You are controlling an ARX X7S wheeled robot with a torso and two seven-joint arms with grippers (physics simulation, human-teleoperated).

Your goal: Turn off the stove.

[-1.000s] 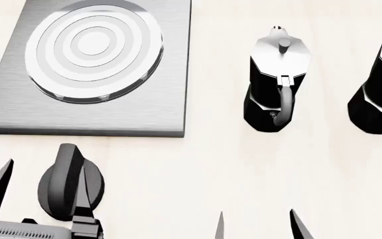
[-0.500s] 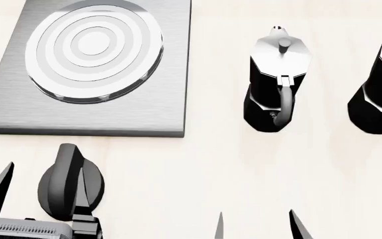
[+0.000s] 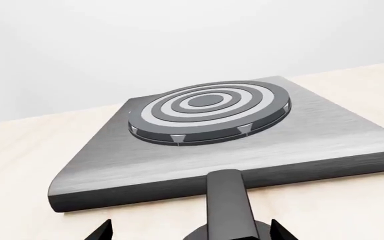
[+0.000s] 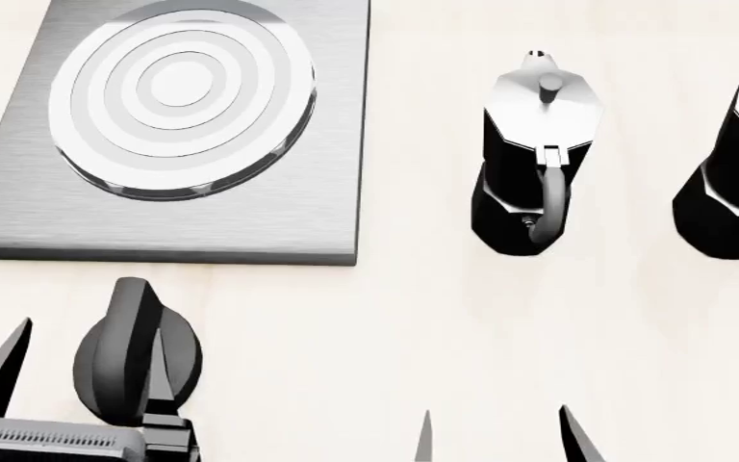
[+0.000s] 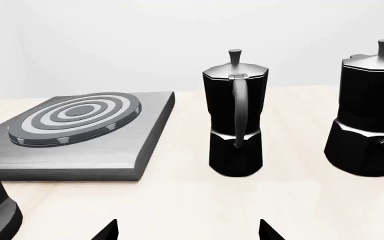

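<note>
Stove: the plate [image 4: 170, 226] fills the upper left of the head view, a flat brushed-metal slab with a ringed burner [image 4: 180, 96] raised on it; it lies flat on the table [image 4: 383, 327].
Knob: the knob [image 4: 132, 351] sits at the lower left of the head view, just below the plate's near edge and apart from it; a round black base with a tall ridge standing across it.
Handling: rigid and fixed in place, I judge; it should turn on its axis, not lift. The smooth black faces look slippery, so the hold must be square.
Where to hold: across the ridge, one finger on each flat side, low near the base, then twist.
Left gripper: the left gripper [image 4: 81, 371] stands wide, one finger [image 4: 4, 361] well out to the knob's left, the other against or over its right side; contact cannot be told. The left wrist view shows the ridge rising between the tips.
Right gripper: the right gripper [image 4: 498, 433] shows only two tips at the bottom edge, parted and holding nothing.
Containers: two pots, one [image 4: 537, 159] at centre right and one [image 4: 735, 164] cut by the right edge, both upright with lids shut; contents cannot be seen.
Burner load: nothing stands on it.
</note>
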